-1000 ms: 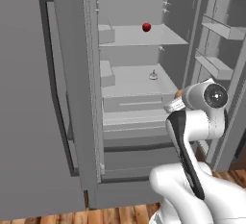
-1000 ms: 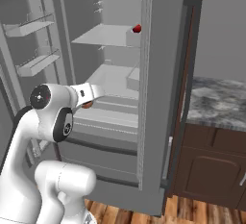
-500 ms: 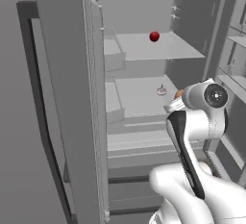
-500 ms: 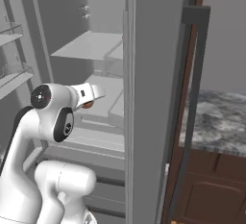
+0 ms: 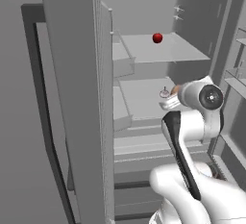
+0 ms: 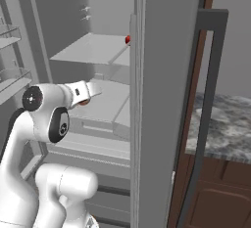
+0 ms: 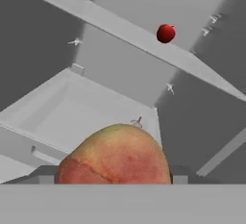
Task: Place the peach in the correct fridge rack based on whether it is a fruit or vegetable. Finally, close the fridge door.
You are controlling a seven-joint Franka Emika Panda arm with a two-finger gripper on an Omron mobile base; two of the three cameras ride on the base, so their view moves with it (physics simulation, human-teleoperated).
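Fridge point(image 5: 77, 98) stands open; we see an apple point(image 5: 157, 38) on its upper rack point(image 5: 163, 50), our gripper point(image 7: 113, 182) closed around the peach point(image 7: 115, 155).

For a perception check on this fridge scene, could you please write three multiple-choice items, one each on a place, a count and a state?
1. Where does the red fruit lie?
A. on the upper fridge rack
B. on the floor
C. in the gripper

2. How many red fruits are in the fridge?
A. one
B. three
C. five

3. What is the gripper doing?
A. carrying the peach
B. pulling a handle
C. hanging open over the floor

Answers: 1 A, the fruit rests on the upper plate; 2 A, a single red fruit shows; 3 A, the hand view has the peach right at the fingers.
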